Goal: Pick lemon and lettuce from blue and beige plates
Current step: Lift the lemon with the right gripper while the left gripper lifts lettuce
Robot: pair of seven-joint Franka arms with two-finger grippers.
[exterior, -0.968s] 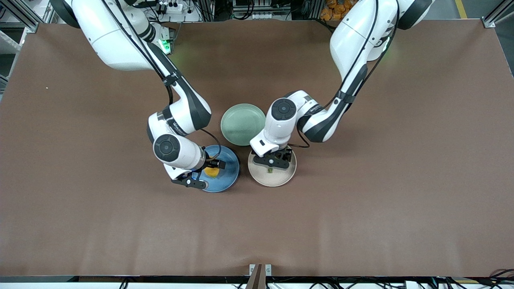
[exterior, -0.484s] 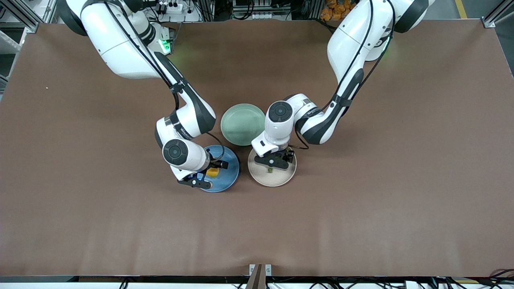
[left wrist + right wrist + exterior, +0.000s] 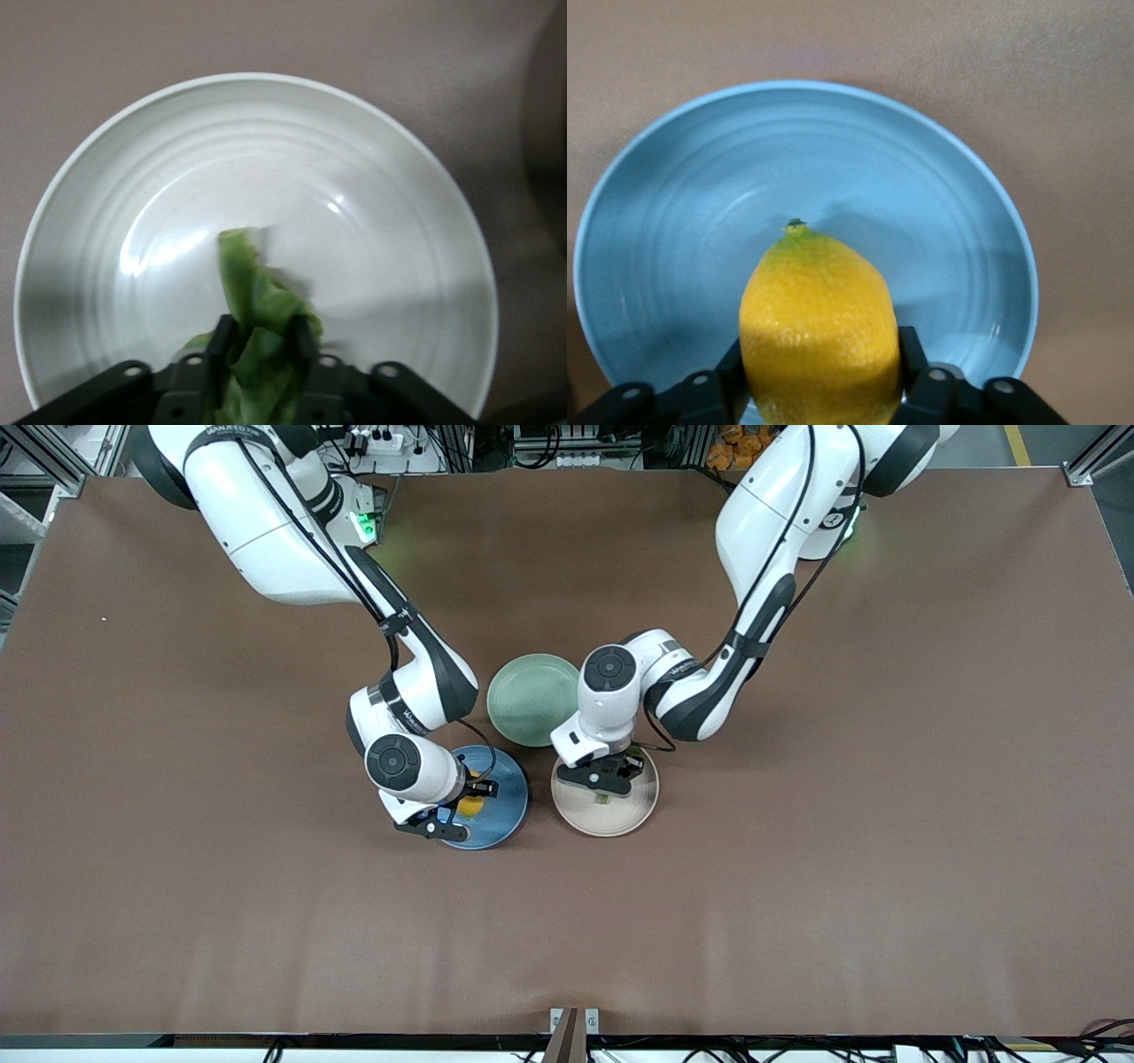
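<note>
Right gripper (image 3: 819, 390) clamped on lemon (image 3: 819, 332) over blue plate (image 3: 673, 221), left gripper (image 3: 257, 350) seemingly pinching lettuce (image 3: 257, 310) over beige plate (image 3: 399, 230).

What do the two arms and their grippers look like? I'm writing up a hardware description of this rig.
Both arms have glossy white shells with dark grey-black joint bands and a round dark cap near each wrist. Thin black cables run along the outside of the links. The left gripper and right gripper are black, with slim black fingers and bolted fittings. A green light glows near each base.

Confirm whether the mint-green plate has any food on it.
No, the mint-green plate shows only its bare surface in the front view.
</note>
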